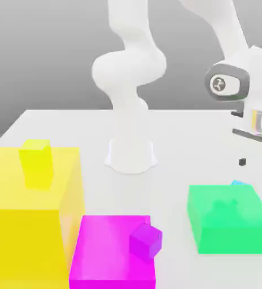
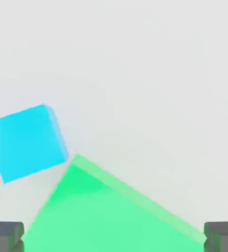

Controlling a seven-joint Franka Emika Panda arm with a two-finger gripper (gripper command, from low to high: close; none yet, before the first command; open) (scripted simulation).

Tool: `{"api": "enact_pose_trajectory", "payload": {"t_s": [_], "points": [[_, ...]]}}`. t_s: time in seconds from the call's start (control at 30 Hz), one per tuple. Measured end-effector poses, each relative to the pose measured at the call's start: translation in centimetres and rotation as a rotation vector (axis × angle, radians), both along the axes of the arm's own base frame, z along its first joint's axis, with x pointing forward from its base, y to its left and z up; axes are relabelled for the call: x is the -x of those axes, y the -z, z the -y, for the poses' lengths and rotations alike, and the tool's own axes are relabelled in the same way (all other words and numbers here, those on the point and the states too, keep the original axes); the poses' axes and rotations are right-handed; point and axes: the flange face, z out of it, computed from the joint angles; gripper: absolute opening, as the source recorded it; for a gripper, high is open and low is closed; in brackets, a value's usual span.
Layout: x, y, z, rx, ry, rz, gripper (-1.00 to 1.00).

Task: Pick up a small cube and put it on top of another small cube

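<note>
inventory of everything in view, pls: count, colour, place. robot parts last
small cube: 1, cyan, on the table beside the green block
small cube: 1, yellow, on top of the big yellow block
small cube: 1, purple, at the magenta block's edge
big block: 1, yellow, exterior view's left
flat block: 1, magenta, between the yellow and green blocks
flat block: 1, green, exterior view's right
table: 1, white, under it all
robot arm: 1, white, base at the table's far side
gripper: 1, dark fingertips, open, above the table near the green block
</note>
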Motion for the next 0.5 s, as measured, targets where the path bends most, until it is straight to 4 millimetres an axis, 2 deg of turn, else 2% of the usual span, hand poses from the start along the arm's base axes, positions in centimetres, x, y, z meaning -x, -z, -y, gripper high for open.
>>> {"api": "enact_pose_trajectory", "payload": {"t_s": [0.03,0.27,0.3,0.5], "points": [[1.3,1.2,-0.2,0.014,-0.067,-0.013,0.0],[1.6,7.9,0.3,0.026,-0.097,-0.028,0.0],[1.6,8.4,0.4,0.027,-0.097,-0.028,-1.0],[1.6,8.7,0.5,0.029,-0.098,-0.028,-1.0]]}}
